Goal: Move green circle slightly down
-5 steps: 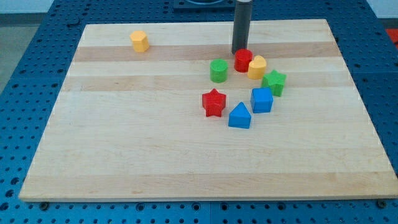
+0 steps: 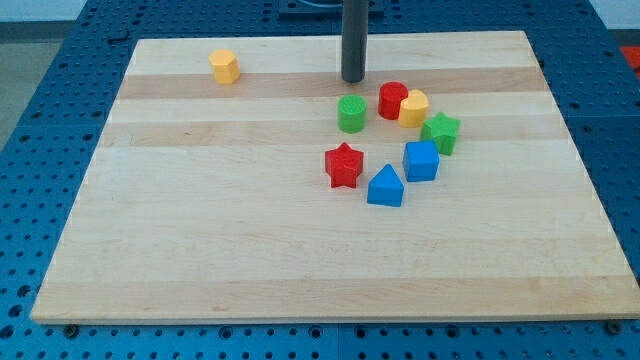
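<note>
While my tip [image 2: 353, 79] holds nothing and has no claw to open, it stands just above the green circle block [image 2: 351, 114] on the wooden board [image 2: 200, 220], beside the red cylinder block [image 2: 392, 99].

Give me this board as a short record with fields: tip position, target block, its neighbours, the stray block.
tip: my tip rests on the board, just toward the view's top of the green circle, small gap between them
target: green circle, upright, touching no other block
neighbours: red cylinder to its right, against the yellow block; red star below it
others: green star, blue cube, blue triangle
stray: yellow-orange block, alone near the top left
surface: wooden board
</note>
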Controlling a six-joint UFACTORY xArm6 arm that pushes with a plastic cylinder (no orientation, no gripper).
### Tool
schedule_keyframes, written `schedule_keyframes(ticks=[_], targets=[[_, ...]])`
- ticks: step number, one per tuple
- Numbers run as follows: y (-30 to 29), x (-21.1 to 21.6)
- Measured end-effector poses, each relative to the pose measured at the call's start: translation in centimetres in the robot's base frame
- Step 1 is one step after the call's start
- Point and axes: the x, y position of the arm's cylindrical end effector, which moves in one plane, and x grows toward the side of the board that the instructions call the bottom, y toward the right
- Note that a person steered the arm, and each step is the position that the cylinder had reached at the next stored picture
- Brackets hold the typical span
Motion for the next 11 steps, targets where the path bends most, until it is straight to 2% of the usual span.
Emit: schedule_keyframes(ticks=[3, 4, 8, 11], targets=[[-3.0, 0.2], [-3.9, 2.1], [-3.1, 7.0], [-3.0, 7.3]])
